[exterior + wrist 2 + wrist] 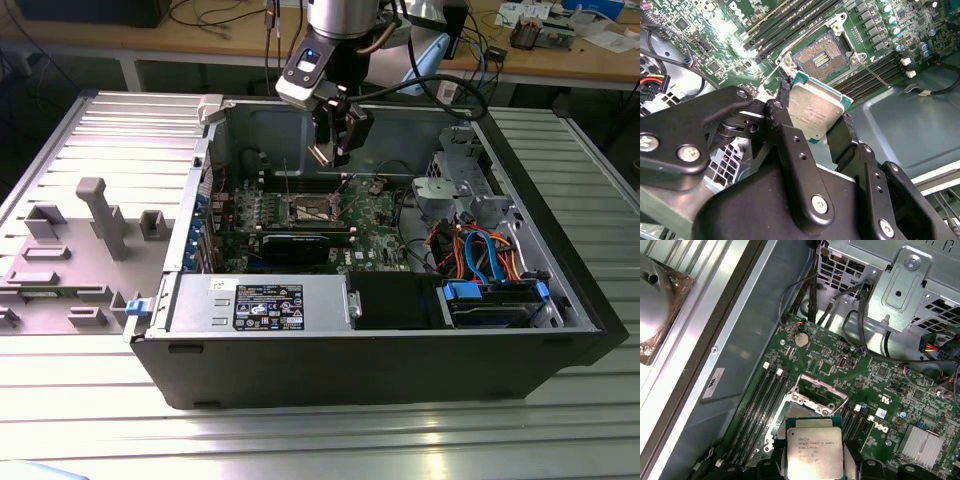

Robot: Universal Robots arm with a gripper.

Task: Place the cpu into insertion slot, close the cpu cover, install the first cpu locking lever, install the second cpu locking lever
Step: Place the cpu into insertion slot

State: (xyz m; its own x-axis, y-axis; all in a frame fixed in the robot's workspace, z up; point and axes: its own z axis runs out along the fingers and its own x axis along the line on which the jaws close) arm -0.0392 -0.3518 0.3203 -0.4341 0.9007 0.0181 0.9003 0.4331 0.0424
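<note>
— So, which step are we on?
— The first, I'd say. My gripper (335, 151) is pinching the cpu (816, 111) by two opposite edges, in the air above the bare insertion slot (821, 59) and clear of it.
— And the arm?
— Wrist pointing down into the open case (400, 370). Seating calls for the chip level and squared to the socket.
</note>
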